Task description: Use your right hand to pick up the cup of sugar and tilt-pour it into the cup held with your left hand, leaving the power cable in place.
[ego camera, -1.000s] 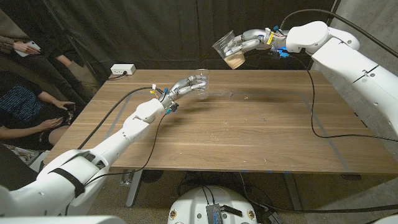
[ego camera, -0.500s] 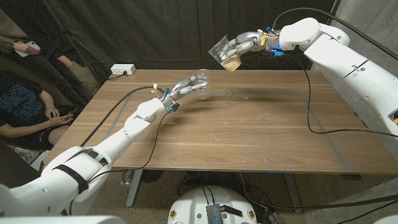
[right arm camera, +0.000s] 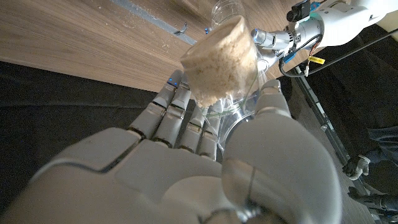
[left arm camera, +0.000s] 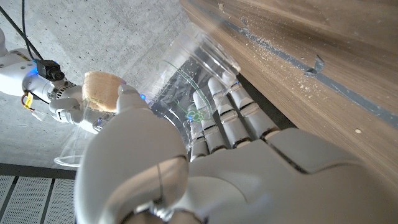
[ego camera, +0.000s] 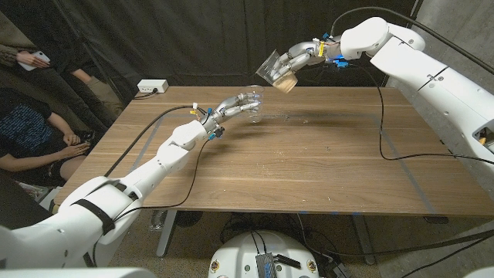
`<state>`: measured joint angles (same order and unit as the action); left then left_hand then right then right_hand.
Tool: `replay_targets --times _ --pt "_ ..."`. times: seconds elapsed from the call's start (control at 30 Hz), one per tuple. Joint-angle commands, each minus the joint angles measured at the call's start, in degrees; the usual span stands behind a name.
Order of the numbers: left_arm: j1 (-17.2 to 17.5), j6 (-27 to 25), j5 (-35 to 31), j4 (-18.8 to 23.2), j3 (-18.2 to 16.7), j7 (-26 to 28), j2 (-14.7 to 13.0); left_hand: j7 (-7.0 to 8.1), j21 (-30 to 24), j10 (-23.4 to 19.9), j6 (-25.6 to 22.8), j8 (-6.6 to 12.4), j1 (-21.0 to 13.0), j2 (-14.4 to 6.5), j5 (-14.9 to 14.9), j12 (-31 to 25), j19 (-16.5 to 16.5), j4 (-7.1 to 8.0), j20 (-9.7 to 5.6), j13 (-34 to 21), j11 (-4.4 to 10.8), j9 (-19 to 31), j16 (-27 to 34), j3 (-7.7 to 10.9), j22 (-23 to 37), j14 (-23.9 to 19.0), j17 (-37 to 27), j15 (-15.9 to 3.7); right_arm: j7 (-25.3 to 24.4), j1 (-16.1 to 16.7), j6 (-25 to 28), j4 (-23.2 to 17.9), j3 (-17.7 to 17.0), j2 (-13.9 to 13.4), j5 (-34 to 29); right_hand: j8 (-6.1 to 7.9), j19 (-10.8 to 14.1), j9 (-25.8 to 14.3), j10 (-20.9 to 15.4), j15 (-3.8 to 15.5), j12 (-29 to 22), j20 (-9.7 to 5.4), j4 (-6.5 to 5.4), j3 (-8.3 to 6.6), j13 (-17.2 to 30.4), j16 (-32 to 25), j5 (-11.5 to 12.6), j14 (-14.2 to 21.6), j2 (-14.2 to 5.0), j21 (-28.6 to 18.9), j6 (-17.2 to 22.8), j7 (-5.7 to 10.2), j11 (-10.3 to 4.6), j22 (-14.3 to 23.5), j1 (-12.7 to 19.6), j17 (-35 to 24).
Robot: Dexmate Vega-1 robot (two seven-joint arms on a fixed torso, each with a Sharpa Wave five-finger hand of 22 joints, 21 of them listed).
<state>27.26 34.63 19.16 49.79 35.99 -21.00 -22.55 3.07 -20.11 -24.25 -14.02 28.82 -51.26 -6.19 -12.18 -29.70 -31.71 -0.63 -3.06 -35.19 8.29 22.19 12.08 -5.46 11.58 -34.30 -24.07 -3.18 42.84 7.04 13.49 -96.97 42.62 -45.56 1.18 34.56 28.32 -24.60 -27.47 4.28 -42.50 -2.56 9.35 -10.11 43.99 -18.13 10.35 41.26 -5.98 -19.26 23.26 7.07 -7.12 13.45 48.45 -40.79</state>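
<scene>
Pour step in hand: right robot hand (ego camera: 299, 55) wrapped round tilted cup of sugar (ego camera: 276, 70), raised beyond table (ego camera: 309, 162) far edge, up-right of empty clear cup (ego camera: 253, 104) clasped by left robot hand (ego camera: 233, 106). Next: bring mouth over receiving cup, tilt further; keep clear of power cable (ego camera: 384, 123)

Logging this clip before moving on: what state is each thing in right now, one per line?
Right hand: raised above the far table edge, gripping the cup of sugar.
Cup of sugar: held in the air, tilted, sugar still inside.
Left hand: gripping the empty cup.
Empty cup: clear, held low over the table, nothing visible in it.
Power cable: hanging from the right arm above the right side of the table.
</scene>
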Motion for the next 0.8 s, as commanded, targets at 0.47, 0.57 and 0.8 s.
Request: replay_targets --times 0.47,0.57,0.8 --pt "-2.5 2.0 0.6 -5.5 1.0 -3.0 3.0 -0.06 -0.2 -0.5 -0.8 0.4 -0.1 -0.4 -0.1 -0.5 0.3 -0.19 -1.33 0.0 -0.07 0.2 -0.2 -0.54 0.2 -0.5 -0.2 -6.66 8.7 -6.4 -2.5 6.1 4.6 3.3 -5.9 0.04 0.3 -0.2 -0.6 9.22 -0.3 -4.89 -1.37 -1.86 0.2 0.3 0.1 0.6 -0.53 -0.4 0.7 0.34 -0.14 0.1 0.2 -0.4" --pt "-2.2 2.0 0.7 -5.0 1.1 -3.1 2.9 0.02 -0.2 -0.6 -1.0 0.48 -0.2 -0.5 -0.1 -0.6 0.4 -0.2 -1.28 0.0 -0.09 0.3 -0.2 -0.56 0.2 -0.6 -0.3 -6.65 9.2 -6.8 -2.7 6.4 4.9 3.5 -6.5 0.05 0.3 -0.2 -0.6 9.22 -0.3 -4.92 -1.37 -1.88 0.2 0.3 0.1 0.6 -0.53 -0.4 0.8 0.32 -0.14 0.1 0.2 -0.4" --pt "-1.0 1.2 0.5 -2.0 1.0 -2.5 1.8 0.1 -0.2 -0.5 -1.0 0.49 -0.2 -0.4 -0.1 -0.7 0.4 -0.21 -1.37 0.0 0.03 0.3 -0.2 -0.61 0.3 -0.7 -0.3 -6.66 10.5 -7.5 -3.3 6.4 5.4 3.5 -7.9 0.06 0.3 -0.2 -0.8 9.23 -0.3 -4.88 -1.32 -1.94 0.3 0.3 0.2 0.7 -0.48 -0.4 1.0 0.27 -0.29 0.1 0.2 -0.5"
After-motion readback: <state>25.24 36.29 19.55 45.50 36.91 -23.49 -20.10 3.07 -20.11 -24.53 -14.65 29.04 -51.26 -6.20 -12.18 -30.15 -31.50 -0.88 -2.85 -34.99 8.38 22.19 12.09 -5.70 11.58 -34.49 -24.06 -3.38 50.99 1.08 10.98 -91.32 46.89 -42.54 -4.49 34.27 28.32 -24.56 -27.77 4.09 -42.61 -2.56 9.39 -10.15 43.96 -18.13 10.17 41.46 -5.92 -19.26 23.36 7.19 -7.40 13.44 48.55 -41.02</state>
